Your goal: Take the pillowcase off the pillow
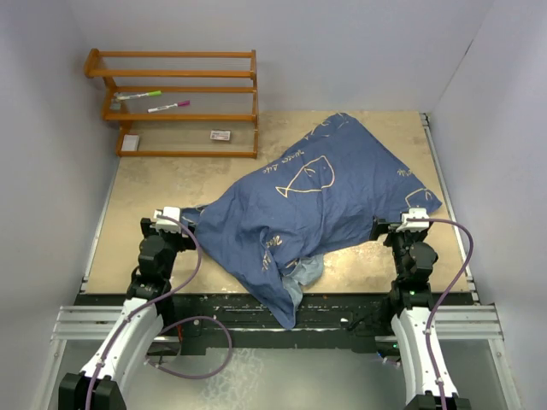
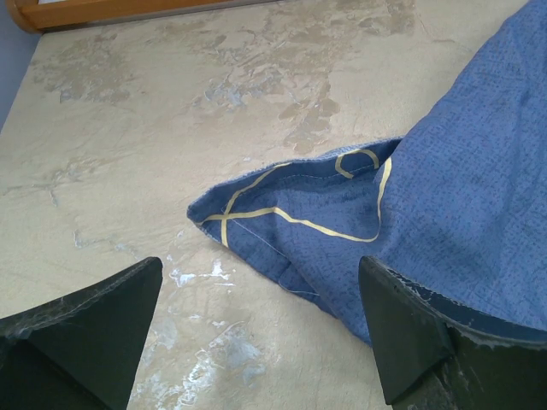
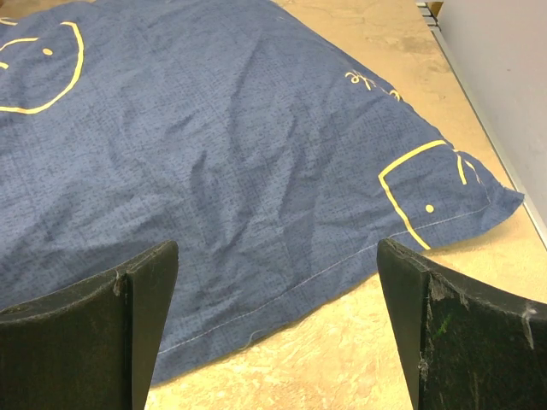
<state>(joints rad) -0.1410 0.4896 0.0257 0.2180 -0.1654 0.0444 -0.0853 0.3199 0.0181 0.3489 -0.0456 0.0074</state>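
Observation:
The blue pillowcase [image 1: 325, 201] with cream fish drawings lies diagonally across the table, mostly flat and wrinkled. Its near end droops over the table's front edge, showing paler blue-grey inside [image 1: 304, 272]. The pillow is not in view. My left gripper [image 1: 168, 218] is open, low over the table, just left of a flat corner of the pillowcase [image 2: 299, 222]. My right gripper [image 1: 414, 224] is open too, at the pillowcase's near right hem [image 3: 282, 299]. In both wrist views, the left gripper [image 2: 261, 265] and the right gripper [image 3: 278, 248] hold nothing.
A wooden rack [image 1: 171, 102] stands at the back left, with two markers [image 1: 141, 95] on a shelf and a small card [image 1: 220, 135] lower down. Grey walls close in on both sides. Bare tabletop [image 1: 162, 184] shows left of the pillowcase.

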